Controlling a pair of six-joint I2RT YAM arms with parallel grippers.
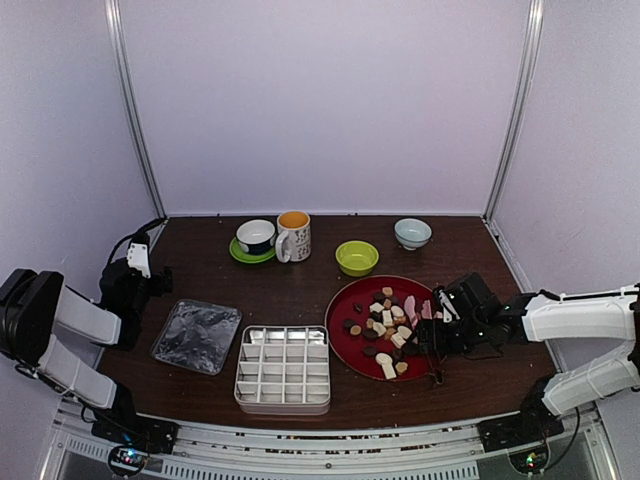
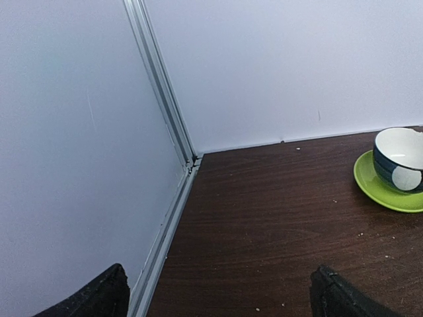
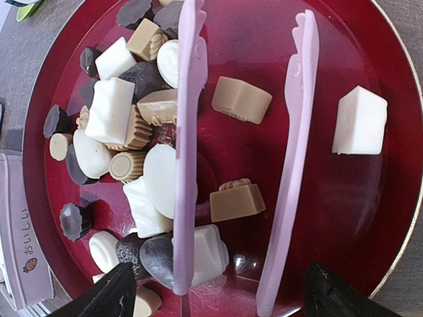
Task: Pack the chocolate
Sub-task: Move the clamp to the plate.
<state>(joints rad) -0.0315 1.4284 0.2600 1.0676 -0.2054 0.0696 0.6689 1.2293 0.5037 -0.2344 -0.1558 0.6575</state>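
Over the red plate [image 3: 396, 218], the right gripper [image 3: 221, 271], jaws seemingly holding the pink tongs [image 3: 188, 132] spread, should squeeze gently around one tan chocolate [image 3: 236, 201]; the left gripper [image 2: 218, 272] gapes empty.

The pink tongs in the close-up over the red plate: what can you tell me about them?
The pink tongs have two flat, pale pink arms that look like plastic, one with a scalloped tip. They stand spread apart over the red plate, two tan chocolates lying between them. One arm crosses some of the heaped pieces. The right gripper flanks their near ends; whether it grips them cannot be told.
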